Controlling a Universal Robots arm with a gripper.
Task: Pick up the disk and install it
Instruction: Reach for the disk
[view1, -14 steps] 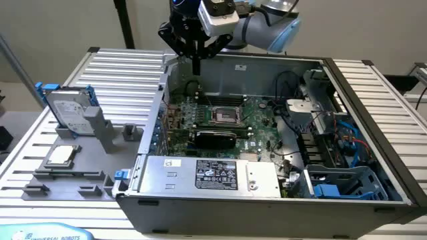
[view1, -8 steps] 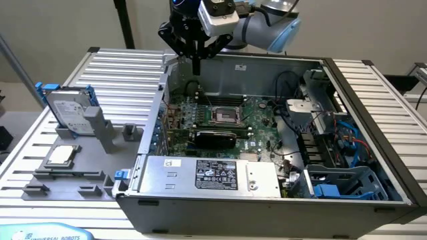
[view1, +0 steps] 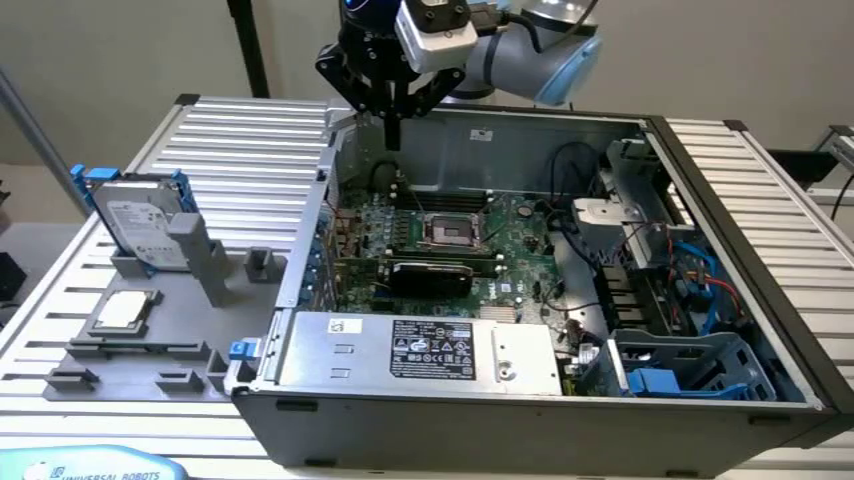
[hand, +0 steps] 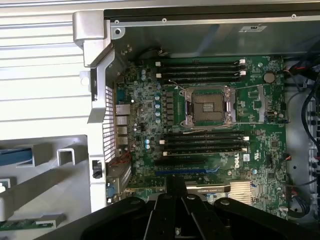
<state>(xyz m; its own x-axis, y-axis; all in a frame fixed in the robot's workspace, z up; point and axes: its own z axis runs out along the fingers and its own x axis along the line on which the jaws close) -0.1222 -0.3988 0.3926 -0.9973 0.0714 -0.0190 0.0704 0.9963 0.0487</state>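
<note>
Table: silver metal table (view1: 254, 130) with long ribs, by a plain pale wall.
Count: one disk (view1: 140, 225), one gripper (view1: 395, 135), one open computer case (view1: 747, 300), one grey rack (view1: 147, 350), one small square chip (view1: 123, 310).
Writing: "UNIVERSAL ROBOTS" on a light blue sign (view1: 94, 465) at the front edge. "DELL" is on the green board (hand: 145, 110) in the wrist view. The silver box (view1: 427, 350) has a black and white label, too small to read.
Disk: stands on its edge in the grey rack, outside the case. It has a white label and blue edges.
Gripper: black fingers pressed together, empty, pointing down over the back of the case.
Disk and gripper: well apart. The disk is lower, off to the exterior view's left.
</note>
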